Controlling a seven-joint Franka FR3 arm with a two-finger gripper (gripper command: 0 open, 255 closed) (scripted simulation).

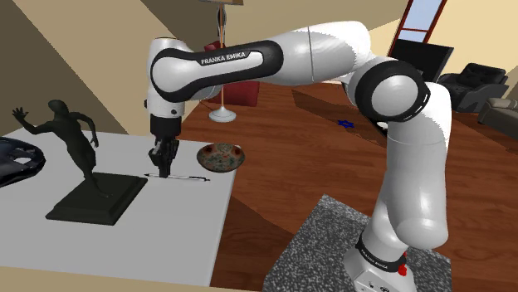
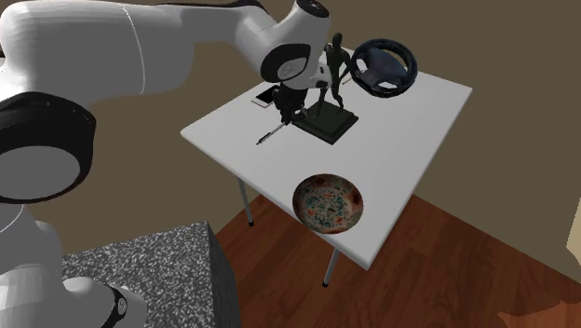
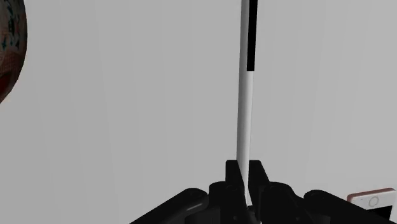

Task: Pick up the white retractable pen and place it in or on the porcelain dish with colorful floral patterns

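In the shoulder view the white arm (image 1: 249,62) reaches from the speckled stand (image 1: 332,240) at the lower right up and over to the left. Its black gripper (image 1: 163,166) points straight down onto the pale counter (image 1: 166,224). The white pen (image 1: 178,177) lies flat there, and the gripper is at the pen's left end. The floral dish (image 1: 220,156) sits just beyond the pen's right end, near the counter's edge, and does not touch the pen. A dark figurine (image 1: 79,137) on a flat square base stands on the left of the gripper, and a dark steering wheel (image 1: 17,159) shows at the left edge. In the second exterior view the gripper (image 2: 286,116) is low over the far left part of the counter (image 2: 410,121), beside the figurine (image 2: 331,75). The pen (image 2: 269,136) runs from under the gripper towards the near left edge. The dish (image 2: 328,201) sits well apart from it at the near edge, and the steering wheel (image 2: 384,65) lies at the far corner. A small white device (image 2: 263,98) rests behind the gripper. In the wrist view the fingers (image 3: 259,175) are closed snugly on the near end of the pen (image 3: 243,114). The pen's white barrel runs straight away from the gripper (image 3: 242,173) and ends in a black section. The dish (image 3: 9,44) shows at the edge, off to one side of the pen.
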